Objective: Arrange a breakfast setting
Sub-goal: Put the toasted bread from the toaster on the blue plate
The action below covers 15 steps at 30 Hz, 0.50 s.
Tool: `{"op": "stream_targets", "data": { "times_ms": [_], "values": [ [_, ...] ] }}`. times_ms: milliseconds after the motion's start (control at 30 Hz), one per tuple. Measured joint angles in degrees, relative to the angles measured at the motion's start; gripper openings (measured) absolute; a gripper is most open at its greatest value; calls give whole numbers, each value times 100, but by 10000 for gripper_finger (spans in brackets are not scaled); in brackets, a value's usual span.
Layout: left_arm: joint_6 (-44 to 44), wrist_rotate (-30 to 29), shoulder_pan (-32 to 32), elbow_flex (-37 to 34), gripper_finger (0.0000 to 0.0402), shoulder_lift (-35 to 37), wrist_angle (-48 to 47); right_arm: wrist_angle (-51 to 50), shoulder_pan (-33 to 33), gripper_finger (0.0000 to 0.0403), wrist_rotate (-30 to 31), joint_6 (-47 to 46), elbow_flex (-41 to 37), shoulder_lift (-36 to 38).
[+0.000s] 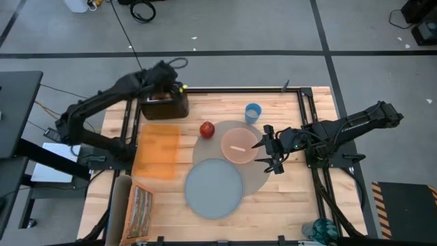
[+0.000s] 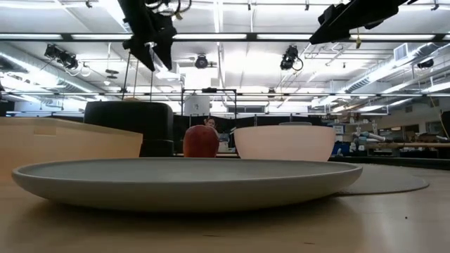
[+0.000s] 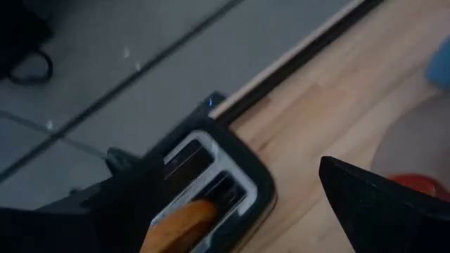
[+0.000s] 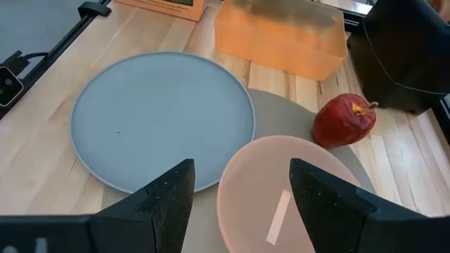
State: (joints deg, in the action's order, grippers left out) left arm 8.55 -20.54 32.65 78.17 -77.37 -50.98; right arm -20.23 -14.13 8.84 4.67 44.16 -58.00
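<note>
The round grey-tan mat (image 1: 254,179) lies mid-table. On it rest the grey plate (image 1: 214,188), partly off the mat's near-left side, and the pink bowl (image 1: 239,145) with a pale strip showing inside. The red apple (image 1: 207,129) sits at the mat's far-left edge, and the blue cup (image 1: 252,113) stands beyond. The bagel (image 3: 184,221) sticks up from a slot of the black toaster (image 1: 165,104). My left gripper (image 3: 232,232) is open above the toaster and clear of it. My right gripper (image 4: 242,183) is open, raised just right of the bowl.
The orange translucent bin (image 1: 156,149) lies left of the mat, in front of the toaster. A printed box (image 1: 140,212) lies at the near left corner. A teal object (image 1: 321,229) sits at the near right edge. Black rails (image 1: 307,123) frame the table.
</note>
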Motion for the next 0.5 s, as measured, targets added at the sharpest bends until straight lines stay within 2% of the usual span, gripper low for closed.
{"op": "stream_targets", "data": {
  "times_ms": [267,500],
  "values": [
    [-3,178,456,1287,381,-1130,-1493,-34,-2,240,-2,0,-2,-2],
    [322,170,453,1524,349,-1678,-1799,-11,0,240,-1,3,-214,0]
  ]
}}
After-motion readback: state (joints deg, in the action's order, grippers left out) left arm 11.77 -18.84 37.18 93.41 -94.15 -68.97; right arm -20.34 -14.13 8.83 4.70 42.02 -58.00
